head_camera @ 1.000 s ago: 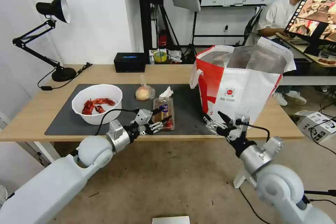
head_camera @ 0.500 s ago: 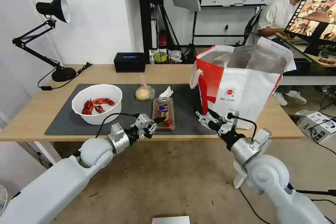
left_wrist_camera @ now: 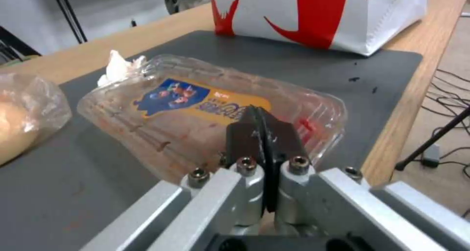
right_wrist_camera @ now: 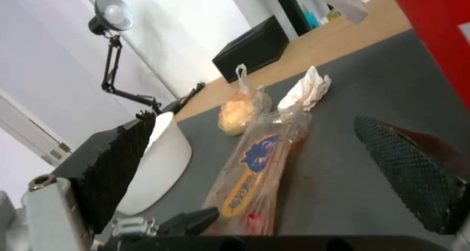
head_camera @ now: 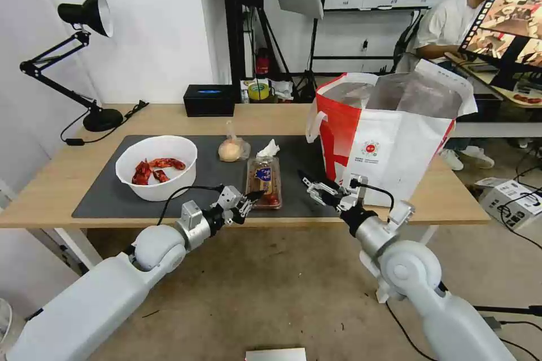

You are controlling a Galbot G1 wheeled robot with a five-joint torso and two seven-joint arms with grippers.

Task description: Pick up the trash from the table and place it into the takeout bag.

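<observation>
A: From the head view, what holds what?

B: On the dark mat (head_camera: 169,203) of the desk (head_camera: 62,180) a white bowl (head_camera: 157,167) holds red food scraps (head_camera: 152,169). Just beside it lies a bun in a thin bag (head_camera: 232,149), then a crumpled tissue (head_camera: 269,149) touching the far end of a clear plastic tray (head_camera: 264,181) with a blue and yellow label. The takeout bag (head_camera: 389,141) stands upright at the mat's right end, mouth open, silver lining showing; what is inside I cannot tell.

A: And the arms?

B: The left pincer (head_camera: 252,196) sits at the tray's near left corner, fingers pressed together. The right pincer (head_camera: 314,183) hovers over the mat between tray and bag, fingers spread.

A: The left wrist view?

B: The left pincer (left_wrist_camera: 259,133), tips together, lies against the tray (left_wrist_camera: 210,115); whether it pinches the rim I cannot tell. Red smears show inside the tray. The bagged bun (left_wrist_camera: 24,115), the tissue (left_wrist_camera: 117,65) and the takeout bag (left_wrist_camera: 323,12) lie beyond.

A: The right wrist view?

B: The right pincer (right_wrist_camera: 255,162) stands wide, the tray (right_wrist_camera: 259,170) between its fingers but farther off. Behind are the bowl (right_wrist_camera: 161,162), bun (right_wrist_camera: 237,113), tissue (right_wrist_camera: 306,89), a black box (right_wrist_camera: 252,49) and a lamp (right_wrist_camera: 115,17).
</observation>
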